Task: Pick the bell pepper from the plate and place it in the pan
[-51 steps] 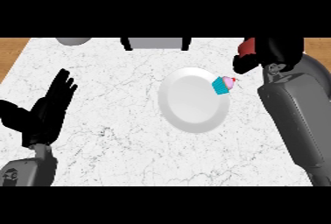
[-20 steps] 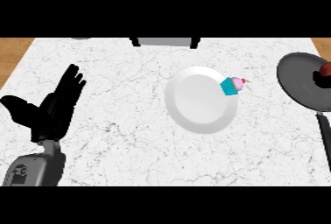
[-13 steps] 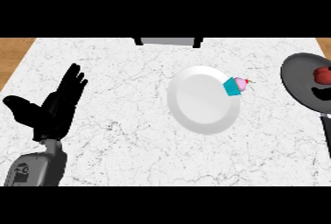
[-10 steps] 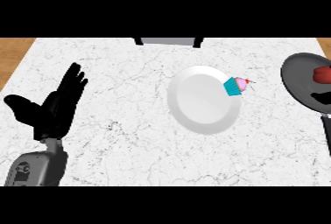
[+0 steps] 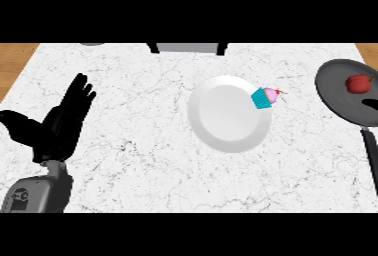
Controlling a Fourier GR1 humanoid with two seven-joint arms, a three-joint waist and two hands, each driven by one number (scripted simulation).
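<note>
A red bell pepper (image 5: pixel 358 83) lies inside the dark pan (image 5: pixel 341 95) at the counter's right edge, the pan's handle (image 5: pixel 368 150) running toward the near side. The white plate (image 5: pixel 225 116) in the middle of the counter has nothing on its face. My left hand (image 5: pixel 57 125) rests at the left, fingers straight and pointing up, holding nothing. Only a fingertip of my right hand shows in the head view.
A cupcake (image 5: pixel 266 97) in a teal wrapper with pink frosting sits against the plate's right rim. A dark object (image 5: pixel 186 48) stands at the counter's far edge. The wooden floor shows past the counter's far left corner.
The right arm, over the pan with the pepper 2.5 s ago, has almost left the view; the pepper now lies in the pan. The view has shifted slightly. The left hand stays put.
</note>
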